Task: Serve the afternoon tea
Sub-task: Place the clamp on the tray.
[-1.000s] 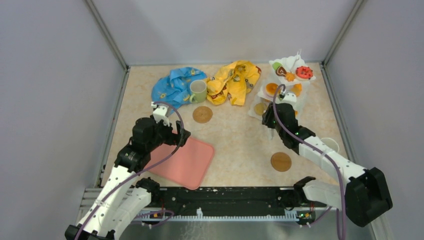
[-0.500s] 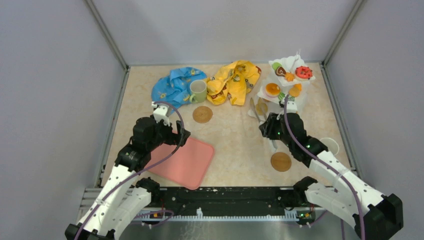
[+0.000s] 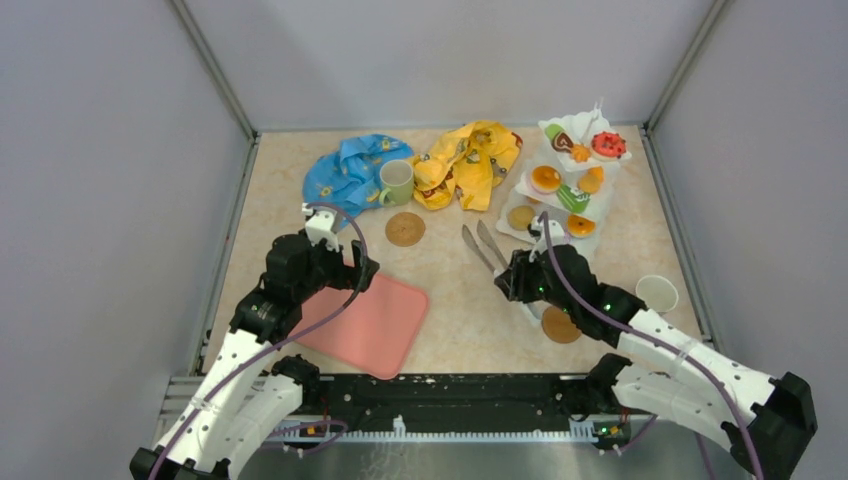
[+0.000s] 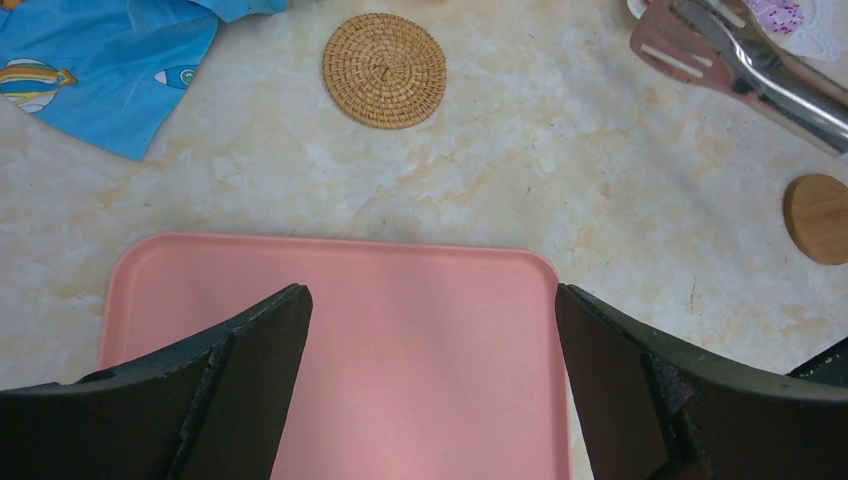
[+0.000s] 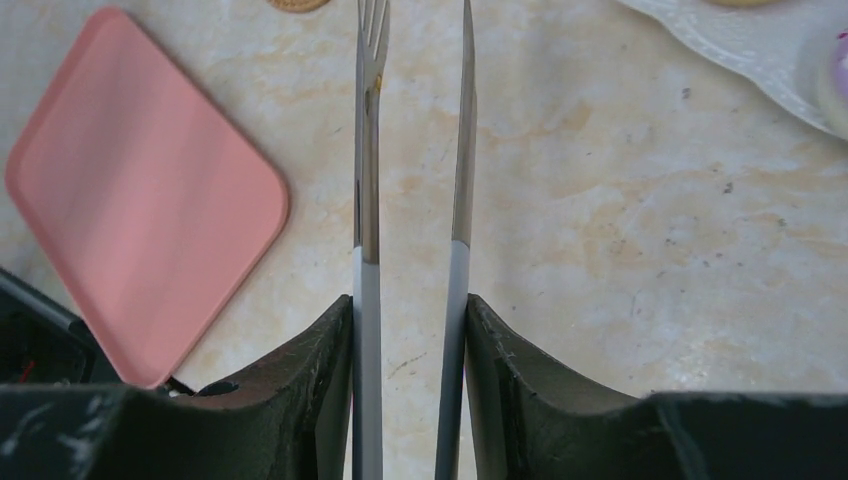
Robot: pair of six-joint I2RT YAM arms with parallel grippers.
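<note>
Right wrist: right gripper [image 5: 410, 302] clamps tongs [image 5: 367, 180] | left wrist: left gripper [image 4: 430, 296] spread over tray [image 4: 400, 400] | top alone: green mug [image 3: 396, 181]

A flat pink rectangular tray [image 3: 365, 325] with rounded corners lies at the near left of the marbled beige table [image 3: 450, 300], turned at an angle to the front edge. At the back left sits a crumpled blue patterned cloth [image 3: 345, 170], and near it, toward the back middle, a crumpled yellow patterned cloth [image 3: 470, 160]. Metal tongs [image 3: 468, 236] point toward the back left, right of the tray and apart from it. Their two arms stand slightly apart, one ending in fork-like tines.
</note>
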